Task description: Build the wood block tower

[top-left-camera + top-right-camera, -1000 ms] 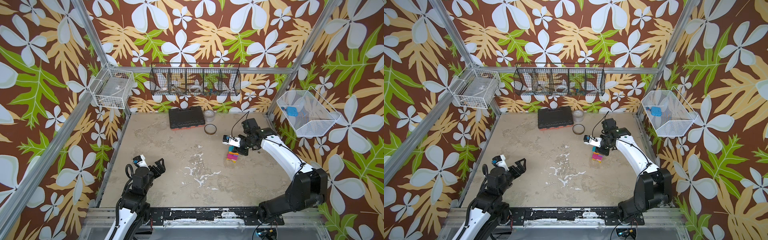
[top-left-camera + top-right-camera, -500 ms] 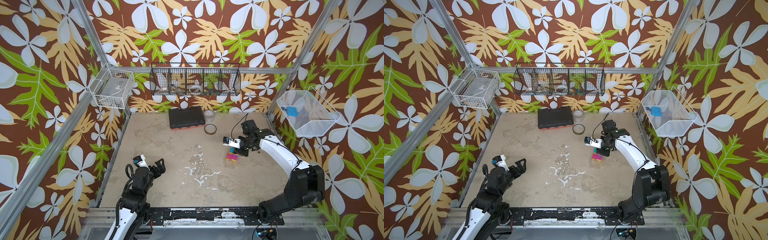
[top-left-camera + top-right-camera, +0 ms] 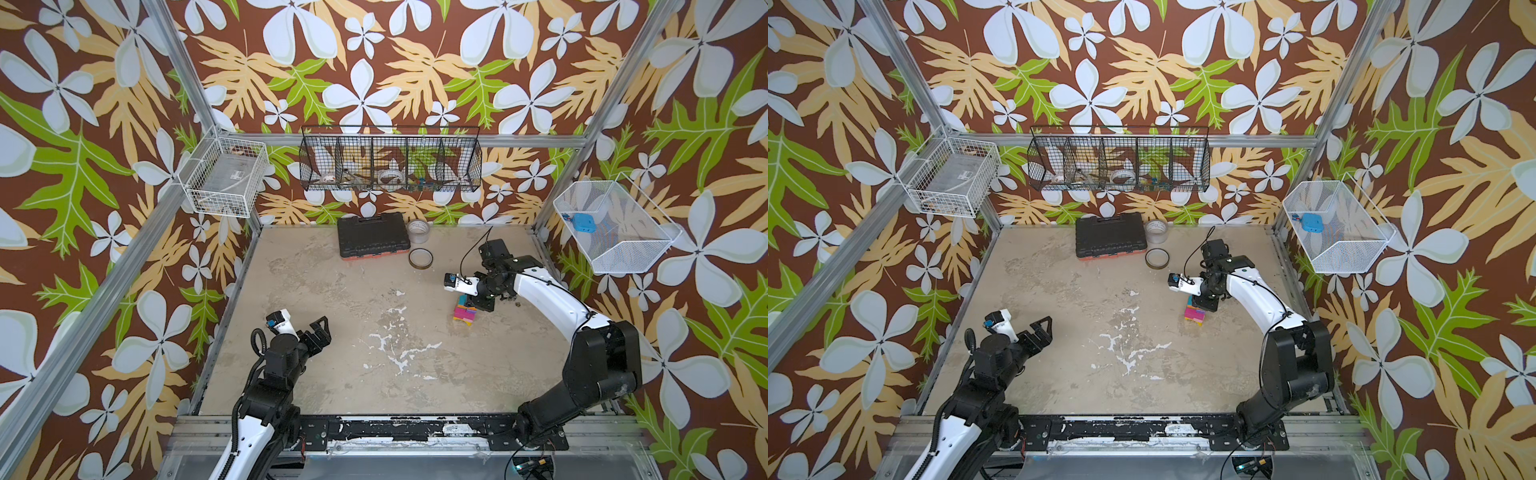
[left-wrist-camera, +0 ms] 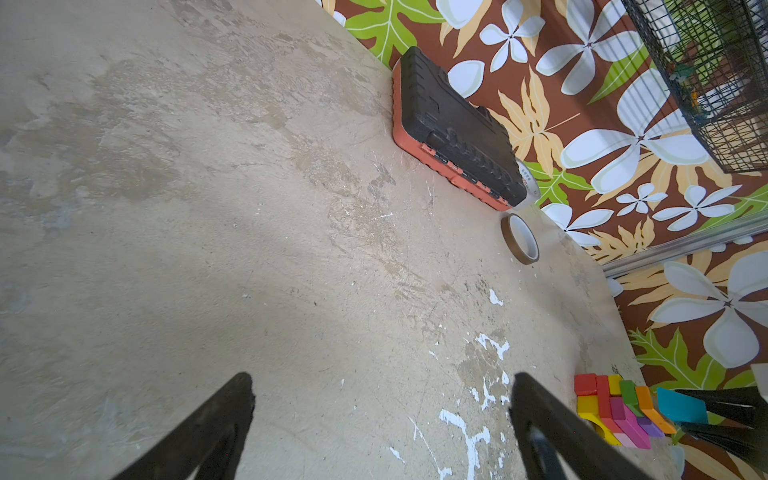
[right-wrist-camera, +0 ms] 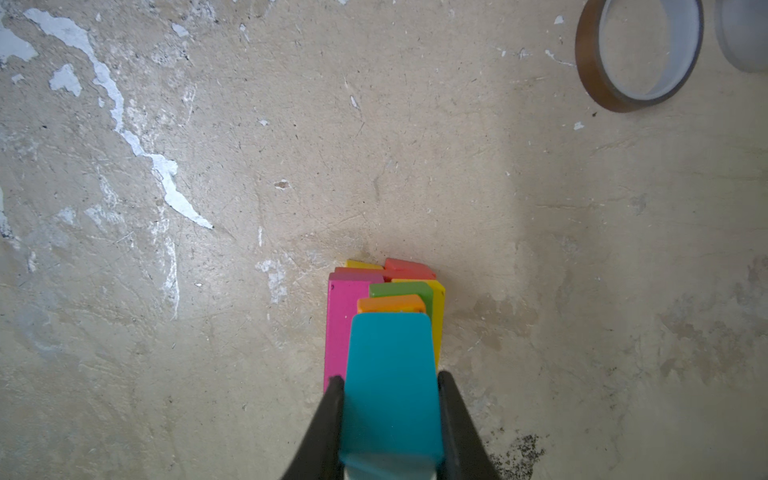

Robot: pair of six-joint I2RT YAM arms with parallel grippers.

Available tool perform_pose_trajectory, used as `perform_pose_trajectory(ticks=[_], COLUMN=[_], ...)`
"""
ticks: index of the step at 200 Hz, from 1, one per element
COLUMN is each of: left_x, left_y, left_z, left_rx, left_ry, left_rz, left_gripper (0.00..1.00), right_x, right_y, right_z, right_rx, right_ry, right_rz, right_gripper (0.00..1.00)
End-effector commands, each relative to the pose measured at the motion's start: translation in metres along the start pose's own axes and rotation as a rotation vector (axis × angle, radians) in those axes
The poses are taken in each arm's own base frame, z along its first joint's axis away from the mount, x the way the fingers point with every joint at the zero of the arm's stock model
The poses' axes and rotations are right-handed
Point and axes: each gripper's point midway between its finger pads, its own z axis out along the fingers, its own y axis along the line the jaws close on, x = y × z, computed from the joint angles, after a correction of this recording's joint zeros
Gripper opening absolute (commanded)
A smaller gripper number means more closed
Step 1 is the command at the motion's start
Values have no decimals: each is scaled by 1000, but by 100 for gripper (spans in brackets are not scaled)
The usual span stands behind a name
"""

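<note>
1. Tower [image 3: 464, 312] is the headline, but closest to the front rail is the left gripper [image 3: 314, 328]. It's low over the left side of the table [image 3: 332, 374], jaws spread wide and nothing between them.
2. Further in and right of centre, the stack stands on the bare tabletop, well apart from that idle arm. A red block [image 4: 586, 384] and a yellow block [image 4: 590, 405] are at the base. A magenta block [image 5: 345, 332], a green block [image 5: 401, 289] and an orange block [image 5: 390, 303] are layered above.
3. Straight over it is the right gripper [image 5: 390, 376], pointing down and clamped on a teal block [image 5: 390, 345], one finger on each side. The teal sits directly above the orange, but I can't tell whether they touch.
4. Beyond the stack, a brown tape roll [image 3: 420, 258] lies flat on the table. Behind it a pale tape roll [image 3: 417, 230] sits just beside the black tool case [image 3: 371, 235], up against the back wall.
5. Farthest off, a black wire basket [image 3: 390, 162] hangs on the back wall. A white basket [image 3: 226, 178] hangs on the left wall and a mesh basket [image 3: 615, 249] on the right.
</note>
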Motion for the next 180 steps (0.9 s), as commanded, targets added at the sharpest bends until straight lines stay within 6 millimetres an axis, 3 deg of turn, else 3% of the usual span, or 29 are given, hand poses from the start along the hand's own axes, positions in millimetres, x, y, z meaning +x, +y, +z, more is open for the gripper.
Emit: perform_pose_trajectory(ticks=[1,36,149,180], left_x=[-4,-4,-3,-4], left_y=[-3,-4,-4,-4], left_z=[0,0,0,0], left_rx=[15,15,18,20], left_ry=[-17,-17,-15,-17], left_rz=[-4,-3,-4,-5], left_gripper=[97,97,97,97], right_x=[1,4,7,7], right_y=[-1,-2,-9,-10], right_z=[2,4,5,5], right_rx=[-2,3,38,44], right_ry=[7,25,43,43], right_rz=[8,13,32,33], right_gripper=[8,14,45,47])
